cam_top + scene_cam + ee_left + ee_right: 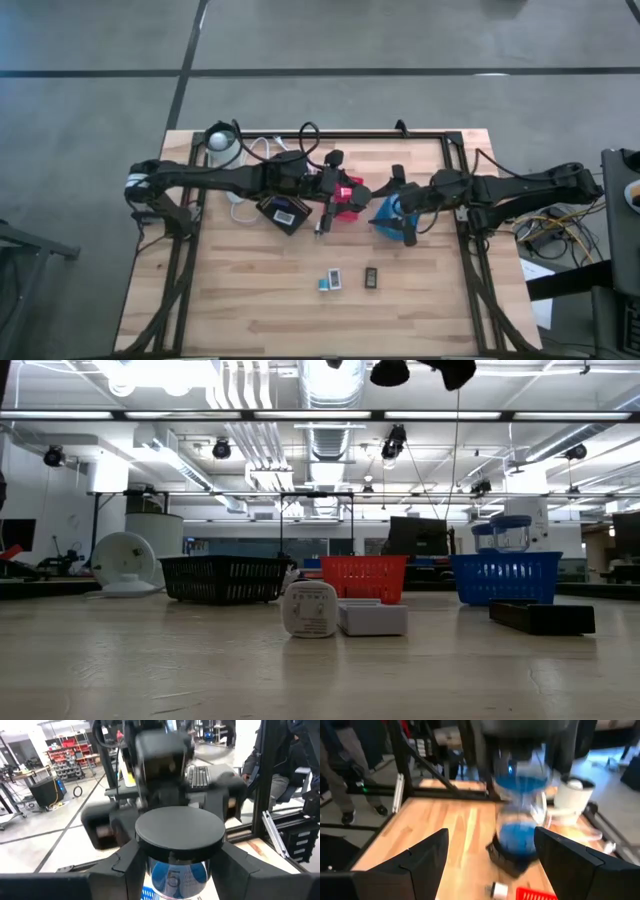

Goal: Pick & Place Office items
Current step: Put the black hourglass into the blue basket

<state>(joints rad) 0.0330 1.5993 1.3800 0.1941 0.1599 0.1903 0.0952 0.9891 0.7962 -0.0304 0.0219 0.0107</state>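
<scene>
Roughly, the sorting looks partly done, with one item in the air. The left gripper [179,870] is clamped on a clear black-lidded jar [180,832] with a blue label, one finger on each side, holding it up above the table near the red bin [365,578]. The right gripper [491,840] faces it from above the blue bin [505,578], its fingers spread wide and holding nothing. In the low view two clear pieces with pale-blue tops [505,530] rise over the blue bin's rim, so they are probably already placed, though whether they stand in it or behind it is unclear. Left on the bare wood near the front are two small pale pieces [330,282] side by side and a black block [371,277] just beside them. What lies in the black bin [285,212] cannot be made out, so the count of finished items is uncertain
</scene>
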